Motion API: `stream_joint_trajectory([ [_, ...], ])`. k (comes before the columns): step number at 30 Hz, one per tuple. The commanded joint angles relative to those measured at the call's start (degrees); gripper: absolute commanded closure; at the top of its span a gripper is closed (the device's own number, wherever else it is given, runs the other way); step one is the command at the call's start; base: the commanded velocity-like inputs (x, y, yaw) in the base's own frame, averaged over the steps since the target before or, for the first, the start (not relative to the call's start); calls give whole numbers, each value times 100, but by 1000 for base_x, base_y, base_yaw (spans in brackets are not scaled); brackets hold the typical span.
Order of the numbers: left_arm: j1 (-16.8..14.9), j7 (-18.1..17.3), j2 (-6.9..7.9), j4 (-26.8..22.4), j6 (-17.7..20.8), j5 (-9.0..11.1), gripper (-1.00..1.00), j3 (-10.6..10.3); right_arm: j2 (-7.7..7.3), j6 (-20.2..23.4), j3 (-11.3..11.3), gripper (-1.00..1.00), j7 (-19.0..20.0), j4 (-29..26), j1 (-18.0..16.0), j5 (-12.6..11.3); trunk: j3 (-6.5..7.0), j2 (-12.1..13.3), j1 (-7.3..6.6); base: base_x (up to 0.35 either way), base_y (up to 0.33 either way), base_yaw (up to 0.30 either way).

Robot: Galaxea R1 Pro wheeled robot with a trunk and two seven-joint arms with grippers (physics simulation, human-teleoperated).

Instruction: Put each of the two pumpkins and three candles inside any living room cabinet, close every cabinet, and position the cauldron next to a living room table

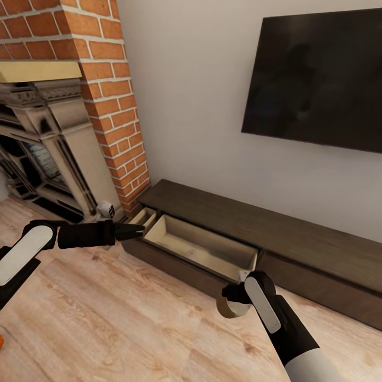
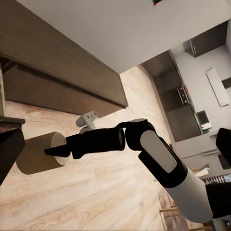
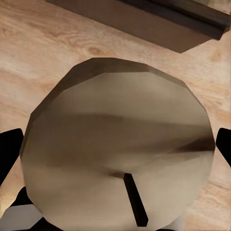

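A tan candle [image 1: 227, 309] hangs just above the wood floor, and my right gripper [image 1: 233, 297] is shut on it. The right wrist view looks down on the candle's [image 3: 120, 149] flat top with its dark wick. Beyond it, the long dark-brown cabinet [image 1: 297, 239] runs along the wall, and its wide drawer [image 1: 201, 246] is pulled out, pale inside and holding nothing I can see. A small drawer [image 1: 144, 216] beside it is also ajar. My left gripper [image 1: 137, 229] hovers open at the wide drawer's left corner. In the left wrist view, the candle [image 2: 41, 154] sits sideways in the right gripper [image 2: 57, 150].
A brick fireplace [image 1: 111, 101] with a metal surround stands left of the cabinet. A small white device [image 1: 106, 208] sits on my left wrist. A black TV [image 1: 318, 74] hangs above the cabinet. An orange sliver [image 1: 1, 342] shows at the left edge. Bare wood floor [image 1: 116, 318] lies in front.
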Motion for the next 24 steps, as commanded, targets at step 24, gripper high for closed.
stream_joint_trajectory([
  [24, -7, -51, 5, 1, 1, -36, -100, -9, 1, 3, 29, 100, -70, -9, -6, -73, -5, -3, 3, 262, 0, 0],
])
